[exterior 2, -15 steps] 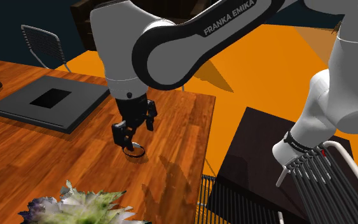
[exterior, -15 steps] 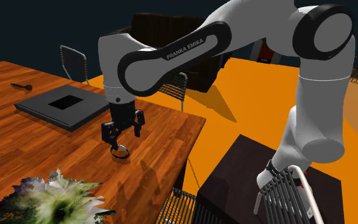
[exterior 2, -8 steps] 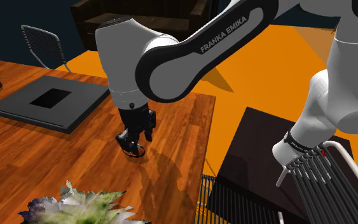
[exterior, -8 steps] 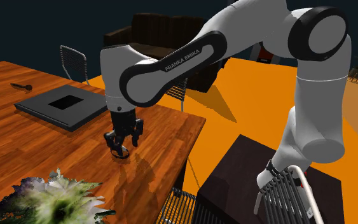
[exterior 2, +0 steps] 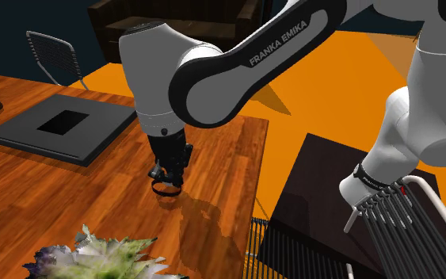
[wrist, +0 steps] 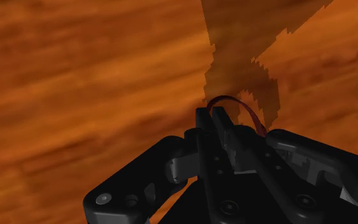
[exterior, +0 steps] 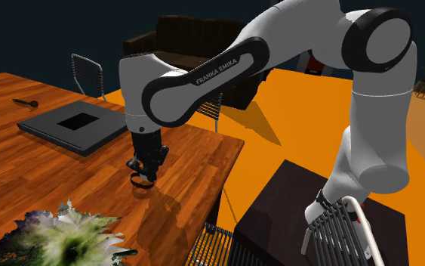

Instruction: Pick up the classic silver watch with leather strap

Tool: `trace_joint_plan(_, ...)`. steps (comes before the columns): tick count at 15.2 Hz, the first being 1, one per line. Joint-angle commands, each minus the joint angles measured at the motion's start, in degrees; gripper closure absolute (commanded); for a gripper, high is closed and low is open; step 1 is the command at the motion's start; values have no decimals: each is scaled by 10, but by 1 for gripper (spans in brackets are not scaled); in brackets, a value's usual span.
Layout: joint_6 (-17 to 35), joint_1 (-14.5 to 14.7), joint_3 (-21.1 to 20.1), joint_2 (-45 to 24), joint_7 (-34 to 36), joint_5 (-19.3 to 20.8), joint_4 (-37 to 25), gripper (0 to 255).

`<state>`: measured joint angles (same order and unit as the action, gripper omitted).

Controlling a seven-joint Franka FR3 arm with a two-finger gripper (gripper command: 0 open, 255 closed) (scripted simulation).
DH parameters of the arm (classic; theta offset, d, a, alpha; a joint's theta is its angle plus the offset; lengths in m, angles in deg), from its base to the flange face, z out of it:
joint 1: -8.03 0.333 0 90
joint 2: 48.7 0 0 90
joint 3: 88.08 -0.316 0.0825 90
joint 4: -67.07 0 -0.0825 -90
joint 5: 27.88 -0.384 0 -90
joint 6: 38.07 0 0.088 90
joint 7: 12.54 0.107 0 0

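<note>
The claw [wrist: 213, 116] has its two black fingers pressed close together, pinching the thin dark strap of the watch [wrist: 236, 99]. The strap curves out from between the fingertips as a reddish-brown loop. In the second exterior view the claw [exterior 2: 168, 179] points straight down, and the watch [exterior 2: 165, 195] shows as a small dark ring right under the fingertips. The ring sits at the wooden tabletop [exterior 2: 55, 190], near its edge on the stand's side. I cannot tell whether it touches the wood.

In the shoulder view the claw [exterior: 142, 174] is seen from the side, low over the tabletop [exterior: 22, 166]. The arm's shadow falls on the wood beside it.

Well apart from the claw, toward the shoulder view's left, a flat dark grey slab [exterior: 52, 130] with a black rectangular cut-out lies on the tabletop. Past it, near the far edge, lies a small black object [exterior: 26, 103]. Pale spiky foliage [exterior: 67, 238] fills the lower left corner. A wire chair [exterior: 87, 74] stands behind the tabletop, with a dark sofa [exterior: 195, 38] farther back on the orange floor [exterior: 309, 113]. The black stand [exterior: 278, 211] sits at the lower right.
</note>
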<state>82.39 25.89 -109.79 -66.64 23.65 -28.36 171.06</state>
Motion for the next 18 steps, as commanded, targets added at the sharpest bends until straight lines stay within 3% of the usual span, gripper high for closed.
trace_joint_plan(1, 1, 0, 0, 0, 0, 0, 0, 255)
trace_joint_plan(18, -105, -4, -5, 36, 1, -12, -71, 255)
